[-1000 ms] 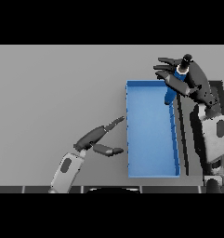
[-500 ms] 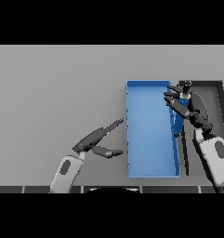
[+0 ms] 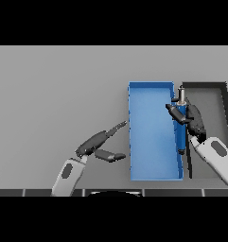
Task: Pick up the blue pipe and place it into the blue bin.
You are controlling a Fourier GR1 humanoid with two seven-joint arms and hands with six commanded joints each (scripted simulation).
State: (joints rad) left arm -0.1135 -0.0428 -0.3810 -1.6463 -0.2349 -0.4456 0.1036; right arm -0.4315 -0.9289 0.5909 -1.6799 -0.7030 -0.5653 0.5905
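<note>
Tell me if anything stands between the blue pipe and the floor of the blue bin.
Nothing visible does. The right hand holds the blue pipe over the right wall of the blue bin, and the bin's floor beside it looks bare. The left hand is outside the bin, on its left.

A bare workbench setting: plain grey table, blue bin, dark tray.

No readable text, label, brand, number or sign showing anywhere: none on blue bin, none on blue pipe, none on worktop.
</note>
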